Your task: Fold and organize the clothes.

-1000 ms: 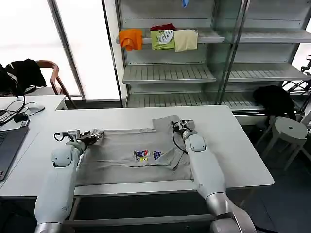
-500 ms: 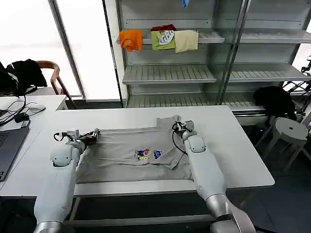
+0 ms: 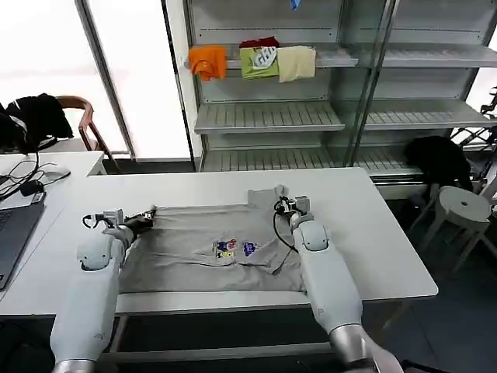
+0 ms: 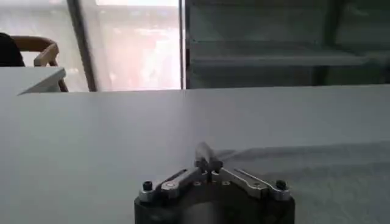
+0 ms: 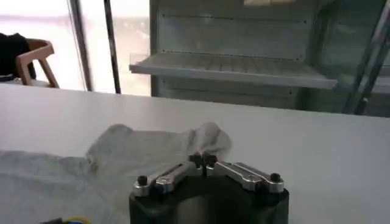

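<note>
A light grey short-sleeved shirt (image 3: 194, 249) with a small colourful chest print (image 3: 236, 249) lies spread on the white table (image 3: 373, 233). My left gripper (image 3: 146, 217) is shut on the shirt's left edge. In the left wrist view the closed gripper (image 4: 208, 164) pinches a small peak of grey cloth, and the shirt (image 4: 317, 167) runs off to one side. My right gripper (image 3: 281, 204) is shut on the fabric at the shirt's far right corner. In the right wrist view this gripper (image 5: 203, 160) is closed on a raised fold of the shirt (image 5: 152, 146).
Metal shelving (image 3: 268, 116) stands behind the table, with orange (image 3: 208, 61), green (image 3: 259, 62) and cream (image 3: 297, 64) garments on it. A black garment (image 3: 439, 159) and a white stool (image 3: 464, 208) are at the right. A laptop (image 3: 12, 233) lies on the left desk.
The right gripper has shifted slightly, the left has stayed in place, and the shirt lies much as before. Each stays shut on the fabric.
</note>
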Controlling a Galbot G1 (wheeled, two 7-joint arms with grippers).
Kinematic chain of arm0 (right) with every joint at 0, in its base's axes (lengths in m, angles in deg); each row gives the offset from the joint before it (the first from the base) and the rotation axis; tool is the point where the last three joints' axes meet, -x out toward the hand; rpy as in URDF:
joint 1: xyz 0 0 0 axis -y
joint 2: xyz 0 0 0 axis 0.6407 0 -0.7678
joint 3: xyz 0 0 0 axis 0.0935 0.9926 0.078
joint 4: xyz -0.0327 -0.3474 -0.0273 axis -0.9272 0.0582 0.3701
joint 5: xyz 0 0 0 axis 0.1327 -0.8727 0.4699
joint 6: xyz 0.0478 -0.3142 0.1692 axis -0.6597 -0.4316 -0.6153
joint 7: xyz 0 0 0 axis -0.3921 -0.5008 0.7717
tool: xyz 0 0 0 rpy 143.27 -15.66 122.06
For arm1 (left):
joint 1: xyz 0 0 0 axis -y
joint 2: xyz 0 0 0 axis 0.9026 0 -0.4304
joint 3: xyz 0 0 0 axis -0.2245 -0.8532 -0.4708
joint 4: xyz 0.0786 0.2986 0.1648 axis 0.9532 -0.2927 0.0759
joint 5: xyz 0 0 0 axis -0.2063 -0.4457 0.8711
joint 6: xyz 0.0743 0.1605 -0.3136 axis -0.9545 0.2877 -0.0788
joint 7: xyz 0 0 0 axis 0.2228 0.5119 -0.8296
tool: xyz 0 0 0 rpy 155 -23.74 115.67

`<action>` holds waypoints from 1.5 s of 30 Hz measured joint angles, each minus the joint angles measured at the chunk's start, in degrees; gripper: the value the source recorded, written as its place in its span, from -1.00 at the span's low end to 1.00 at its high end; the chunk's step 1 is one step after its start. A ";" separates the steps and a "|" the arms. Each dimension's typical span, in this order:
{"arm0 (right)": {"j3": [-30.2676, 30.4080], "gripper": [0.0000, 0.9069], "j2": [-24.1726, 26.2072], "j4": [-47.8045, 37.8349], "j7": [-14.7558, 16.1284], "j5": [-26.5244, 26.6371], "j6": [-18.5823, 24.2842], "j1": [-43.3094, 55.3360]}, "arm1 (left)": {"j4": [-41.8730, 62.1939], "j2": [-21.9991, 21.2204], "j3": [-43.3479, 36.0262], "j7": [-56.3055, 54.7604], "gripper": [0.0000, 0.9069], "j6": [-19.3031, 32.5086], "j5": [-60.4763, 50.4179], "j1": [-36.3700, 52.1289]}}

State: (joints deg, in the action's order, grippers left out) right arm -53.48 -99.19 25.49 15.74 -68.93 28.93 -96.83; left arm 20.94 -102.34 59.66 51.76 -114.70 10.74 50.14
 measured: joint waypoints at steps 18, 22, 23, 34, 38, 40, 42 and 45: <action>2.60 -1.00 0.68 26.61 -0.95 3.57 -7.98 -14.33 | -14.77 2.72 3.44 0.77 -1.00 -0.93 10.26 -9.17; 2.24 -1.00 2.08 32.06 -1.02 3.50 -9.06 -18.80 | -17.78 3.76 4.50 1.41 -1.00 -0.85 12.79 -12.41; 2.10 -1.00 2.36 33.24 -1.05 3.46 -9.23 -19.84 | -18.56 4.07 4.78 1.59 -1.00 -0.73 13.49 -13.35; 0.14 -1.00 3.78 42.78 -0.53 2.59 -10.01 -29.90 | -23.47 6.60 6.99 3.41 -1.00 0.83 18.83 -21.82; -0.27 -1.00 4.02 44.88 -0.35 2.46 -10.20 -32.57 | -24.73 6.87 7.81 4.03 -1.00 1.23 19.77 -24.19; -0.52 -1.00 4.25 45.88 -0.21 2.44 -10.32 -33.82 | -25.31 7.00 8.18 4.36 -1.00 1.28 20.17 -25.17; -0.79 -1.00 4.41 46.74 -0.01 2.45 -10.49 -34.81 | -25.85 7.12 8.64 4.74 -1.00 1.30 20.43 -26.08; -1.14 -1.00 4.72 47.93 0.19 2.48 -10.72 -36.15 | -26.68 7.25 9.19 5.16 -1.00 1.36 20.58 -27.28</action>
State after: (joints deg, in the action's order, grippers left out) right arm -54.62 -94.47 73.43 15.93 -66.45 18.22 -132.98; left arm -5.74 -95.09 68.85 56.93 -113.34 31.32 22.87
